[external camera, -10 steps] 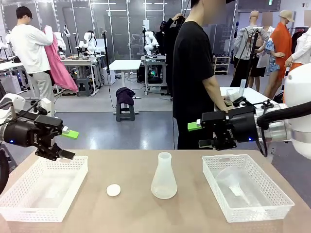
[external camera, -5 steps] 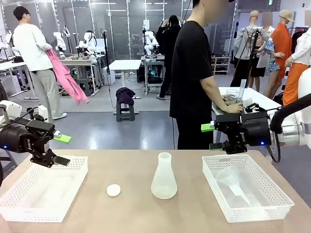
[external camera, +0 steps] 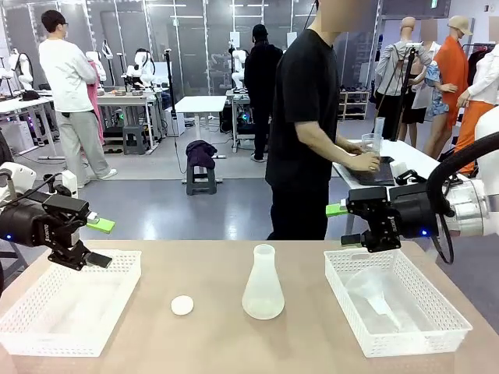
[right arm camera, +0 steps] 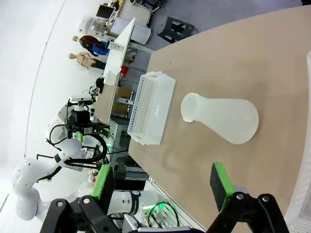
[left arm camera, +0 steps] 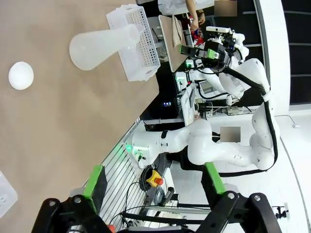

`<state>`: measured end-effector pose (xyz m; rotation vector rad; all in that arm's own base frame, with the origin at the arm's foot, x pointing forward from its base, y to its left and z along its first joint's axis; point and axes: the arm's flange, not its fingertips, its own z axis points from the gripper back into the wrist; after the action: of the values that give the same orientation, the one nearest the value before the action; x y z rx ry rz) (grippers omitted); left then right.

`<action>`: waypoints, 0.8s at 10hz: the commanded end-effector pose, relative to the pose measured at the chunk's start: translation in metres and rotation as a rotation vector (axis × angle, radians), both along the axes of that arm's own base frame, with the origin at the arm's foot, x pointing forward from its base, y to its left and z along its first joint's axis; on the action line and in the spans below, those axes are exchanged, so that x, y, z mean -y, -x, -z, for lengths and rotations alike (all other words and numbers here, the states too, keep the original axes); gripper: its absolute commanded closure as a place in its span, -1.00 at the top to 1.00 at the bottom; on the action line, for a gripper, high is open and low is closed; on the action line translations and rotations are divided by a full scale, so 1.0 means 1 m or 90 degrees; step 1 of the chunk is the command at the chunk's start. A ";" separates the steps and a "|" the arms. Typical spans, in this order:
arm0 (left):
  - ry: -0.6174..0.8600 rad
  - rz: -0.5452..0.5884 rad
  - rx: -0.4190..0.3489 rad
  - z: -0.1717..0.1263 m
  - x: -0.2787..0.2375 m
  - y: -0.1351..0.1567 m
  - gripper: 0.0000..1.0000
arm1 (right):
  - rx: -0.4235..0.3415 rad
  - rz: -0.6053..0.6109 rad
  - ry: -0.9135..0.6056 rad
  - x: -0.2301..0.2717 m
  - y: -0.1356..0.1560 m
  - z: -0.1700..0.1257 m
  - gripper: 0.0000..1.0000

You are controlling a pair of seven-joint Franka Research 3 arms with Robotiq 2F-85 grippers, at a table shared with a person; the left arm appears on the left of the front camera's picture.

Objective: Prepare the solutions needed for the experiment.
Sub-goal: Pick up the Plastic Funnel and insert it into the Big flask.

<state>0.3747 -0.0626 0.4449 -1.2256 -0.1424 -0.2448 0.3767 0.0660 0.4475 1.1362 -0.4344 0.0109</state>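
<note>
Nearest, low in the front view: bare tan table (external camera: 218,343). Carries a small white round disc (external camera: 182,305) at lower left of centre, lying flat and apart from everything.

Just right of it, at lower centre: the frosted conical flask (external camera: 263,284). Stands upright on its wide base, neck open, touched by nothing. Cannot tell through the frosting whether any pale solution lies inside.

Flanking it, well apart: a white basket on the left (external camera: 117,308), seemingly bare, and a white basket on the right (external camera: 343,300) holding what looks like a clear funnel (external camera: 374,294).

Above the left basket's far rim: left gripper (external camera: 100,242), spread wide, holding nothing. Above the right basket's far left corner: right gripper (external camera: 343,224), likewise wide and empty, pointing toward frame centre.

Beyond the table, upper centre: a person (external camera: 300,125) in black, turned toward a side table at the right.

Likely risks: tipping the flask by clipping its narrow neck on approach; slipping on the smooth sloped wall if gripped low; clashing the two arms if both reach for the middle; mistiming any handover while the person looks away.
</note>
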 end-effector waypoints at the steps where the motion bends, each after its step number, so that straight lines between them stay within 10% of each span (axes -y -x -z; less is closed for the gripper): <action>1: 0.013 0.003 0.002 -0.003 0.001 0.001 1.00 | 0.016 0.001 -0.009 -0.001 -0.001 -0.001 1.00; 2: 0.013 0.003 0.002 -0.003 0.001 0.001 1.00 | 0.000 0.000 0.000 0.000 0.000 0.000 1.00; 5: 0.013 0.003 0.002 -0.003 0.001 0.001 1.00 | 0.162 -0.193 0.301 0.019 -0.055 -0.020 1.00; 8: 0.013 0.003 0.002 -0.003 0.001 0.001 1.00 | 0.185 -0.362 0.496 0.038 -0.104 -0.037 1.00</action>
<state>0.3742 -0.0621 0.4453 -1.2250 -0.1415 -0.2453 0.4638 0.0360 0.4791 0.4880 -0.3084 0.6657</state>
